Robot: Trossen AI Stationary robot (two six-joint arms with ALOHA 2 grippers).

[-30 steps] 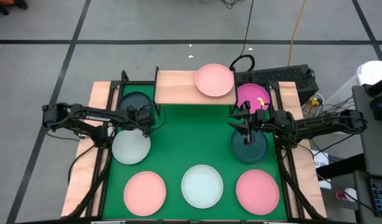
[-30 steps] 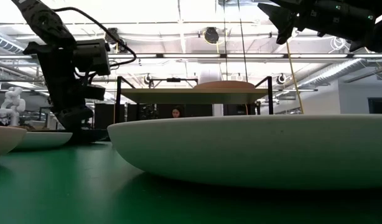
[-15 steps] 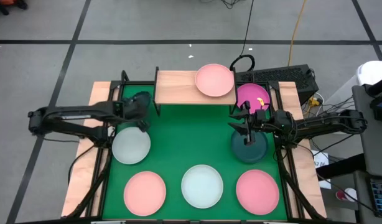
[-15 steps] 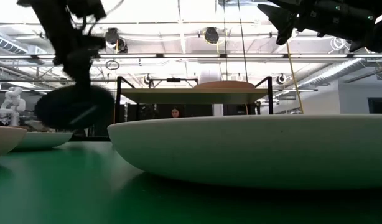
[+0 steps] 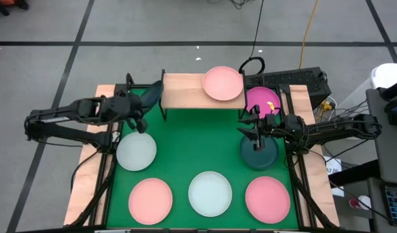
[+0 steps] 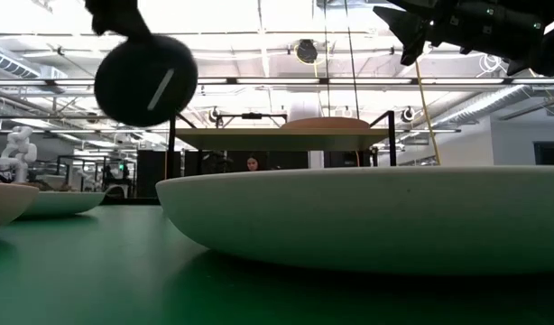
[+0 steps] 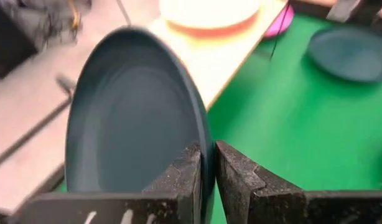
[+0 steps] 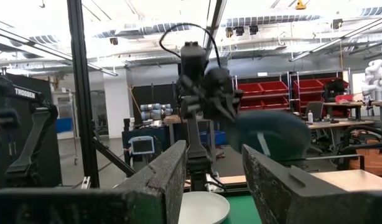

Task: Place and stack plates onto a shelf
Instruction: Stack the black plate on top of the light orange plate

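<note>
My left gripper [image 7: 208, 154] is shut on a dark teal-grey plate [image 7: 132, 124], raised beside the left end of the light-wood shelf [image 5: 184, 91]. In the low view this plate [image 6: 146, 79] hangs high above the table. A pale pink plate [image 5: 223, 83] rests on the shelf's right half. My right gripper [image 5: 255, 131] is open and hovers over a second dark plate [image 5: 258, 154] that lies flat on the green table. A magenta plate [image 5: 263, 99] lies just beyond the shelf's right end. My left gripper pinches the dark plate's rim [image 7: 204, 132] between its two fingers, one on the hollow face and one on the underside. The fingers slant down from the table's left. The plate is lifted clear and tipped almost on edge, standing out beyond the fingertips.
A pale mint plate [image 5: 136, 153] lies on the table's left. Along the near edge lie a pink plate [image 5: 150, 199], a mint-white plate [image 5: 210, 193] and another pink plate [image 5: 268, 198]. Black frame posts [image 5: 163, 94] stand at the shelf's corners.
My left gripper has lifted the dark plate off the table's far left part and carried it up and toward the shelf's left end. The plate has tipped from flat to nearly on edge.
</note>
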